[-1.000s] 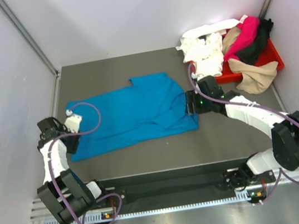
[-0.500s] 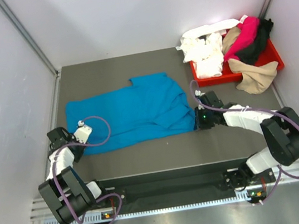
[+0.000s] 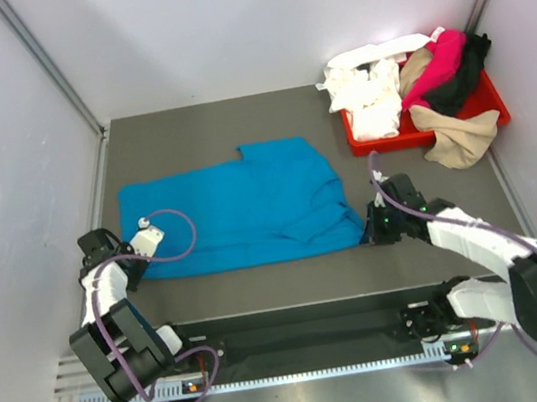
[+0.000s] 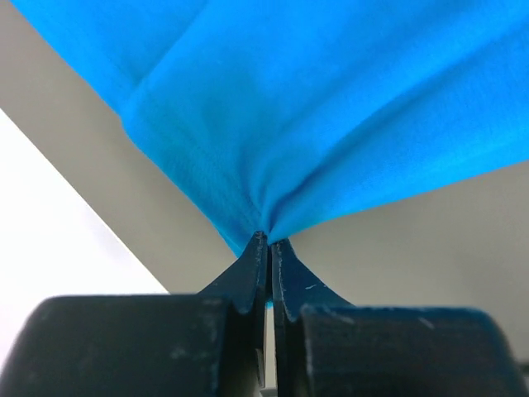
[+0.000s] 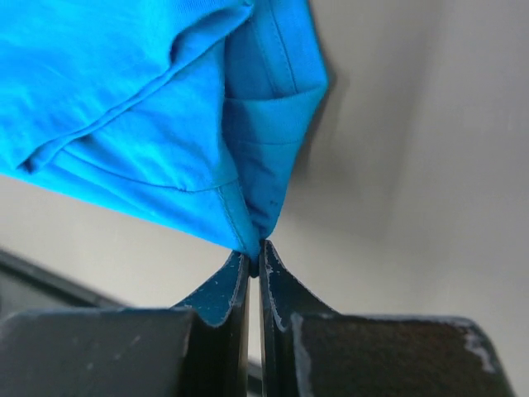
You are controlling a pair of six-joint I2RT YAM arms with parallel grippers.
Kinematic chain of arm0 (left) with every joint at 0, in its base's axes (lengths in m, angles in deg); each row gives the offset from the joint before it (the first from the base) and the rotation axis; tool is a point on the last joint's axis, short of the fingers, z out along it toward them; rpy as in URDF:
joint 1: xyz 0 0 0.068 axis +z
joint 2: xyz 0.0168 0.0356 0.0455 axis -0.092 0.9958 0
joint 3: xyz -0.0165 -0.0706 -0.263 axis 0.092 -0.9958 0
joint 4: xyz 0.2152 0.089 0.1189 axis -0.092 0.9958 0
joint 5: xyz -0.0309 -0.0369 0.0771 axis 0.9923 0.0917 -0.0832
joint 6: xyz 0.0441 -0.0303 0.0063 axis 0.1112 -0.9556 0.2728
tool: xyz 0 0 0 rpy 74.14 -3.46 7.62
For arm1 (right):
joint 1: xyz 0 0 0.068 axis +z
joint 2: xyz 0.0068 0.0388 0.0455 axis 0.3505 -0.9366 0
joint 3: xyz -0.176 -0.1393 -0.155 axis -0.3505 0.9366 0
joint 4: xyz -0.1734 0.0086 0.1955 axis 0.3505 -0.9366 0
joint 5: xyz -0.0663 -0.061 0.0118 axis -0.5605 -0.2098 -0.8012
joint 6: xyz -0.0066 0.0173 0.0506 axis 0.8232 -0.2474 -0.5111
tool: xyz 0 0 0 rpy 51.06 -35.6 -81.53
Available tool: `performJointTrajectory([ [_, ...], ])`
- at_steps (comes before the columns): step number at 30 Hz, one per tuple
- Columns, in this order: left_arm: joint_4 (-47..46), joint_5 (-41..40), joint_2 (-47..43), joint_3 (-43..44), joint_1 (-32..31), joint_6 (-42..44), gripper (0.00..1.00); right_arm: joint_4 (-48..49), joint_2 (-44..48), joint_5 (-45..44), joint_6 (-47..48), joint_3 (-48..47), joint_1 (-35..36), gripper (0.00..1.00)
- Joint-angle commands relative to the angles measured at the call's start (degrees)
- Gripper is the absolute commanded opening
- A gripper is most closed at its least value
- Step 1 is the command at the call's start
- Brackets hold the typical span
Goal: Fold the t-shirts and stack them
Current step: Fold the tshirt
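A bright blue t-shirt (image 3: 239, 208) lies spread across the middle of the grey table. My left gripper (image 3: 135, 270) is shut on its near left corner, and in the left wrist view the blue cloth (image 4: 314, 116) fans out from the pinched fingertips (image 4: 270, 241). My right gripper (image 3: 368, 232) is shut on the shirt's near right corner; the right wrist view has the folded hem (image 5: 248, 165) caught between the tips (image 5: 254, 248). White (image 3: 365, 85), tan (image 3: 456, 137), magenta (image 3: 438, 64) and black (image 3: 464, 76) t-shirts are heaped at the back right.
A red tray (image 3: 491, 97) at the back right holds the heap, which spills over its edges. White walls close the table on the left, back and right. A black rail (image 3: 308, 331) runs along the near edge between the arm bases.
Both grippers closed from open onto the blue t-shirt's near corners. The right gripper drew toward the near right, and the shirt's near edge straightened out.
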Motion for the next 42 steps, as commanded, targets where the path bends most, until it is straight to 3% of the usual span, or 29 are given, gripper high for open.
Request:
performJointTrajectory([
  [1,11.3,2.1,-1.6,4.4,1.0,4.6,0.00,-8.4,7.9,1.3,-4.3,3.7,-0.6,0.00],
  [6,14.8,2.1,-1.3,2.6,1.0,10.2,0.00,-12.3,15.0,1.7,-7.6,8.2,-0.6,0.00],
  [7,15.3,1.6,-1.0,2.9,1.0,10.6,0.01,-13.1,15.5,1.6,-7.9,8.5,-0.6,0.06],
  [8,16.1,1.5,-0.7,3.4,0.9,10.7,0.09,-13.4,16.1,1.3,-7.9,8.3,-0.6,0.40],
  [9,18.8,1.5,-0.5,5.4,1.0,10.9,0.47,-14.1,16.8,0.8,-7.8,7.6,-0.6,0.52],
  [11,21.7,2.9,0.1,8.6,0.9,10.0,0.98,-14.9,17.1,-0.6,-7.3,3.7,-0.6,0.66],
  [15,23.7,9.0,3.1,22.5,0.9,0.8,0.99,-19.0,12.8,-8.2,-0.4,-11.7,-0.2,0.69],
  [18,21.0,15.4,7.8,30.3,0.4,-12.5,0.99,-15.6,4.7,-11.0,6.2,-23.3,-0.2,0.67],
  [19,18.8,16.0,10.4,31.4,0.0,-22.5,0.97,-13.0,1.9,-11.4,7.5,-26.1,-0.2,0.62],
  [20,12.1,13.9,12.0,33.0,-0.4,-27.7,0.92,-11.8,-1.3,-11.3,8.6,-31.4,-0.2,0.53],
  [22,7.2,9.9,17.5,34.3,-1.7,-38.6,0.82,-8.3,-11.1,-10.7,11.4,-36.8,-0.2,0.46],
  [23,4.5,7.7,19.6,36.3,-2.2,-41.1,0.74,-7.1,-14.5,-9.9,12.2,-41.9,-0.1,0.44],
  [25,3.9,3.4,25.7,39.2,-3.7,-45.6,0.72,-5.4,-24.2,-9.8,14.2,-47.6,-0.2,0.45],
  [30,0.1,-1.5,35.6,46.4,-4.9,-50.9,0.83,-6.5,-45.4,-10.1,17.9,-66.6,0.0,0.52],
  [35,0.2,-2.7,44.9,53.6,-5.8,-53.1,0.88,-12.2,-59.4,-10.2,20.3,-82.7,0.1,0.59],
  [42,2.5,-0.3,53.8,59.7,-6.4,-54.6,0.89,-14.5,-69.1,-7.9,21.3,-88.3,0.2,0.59],
])
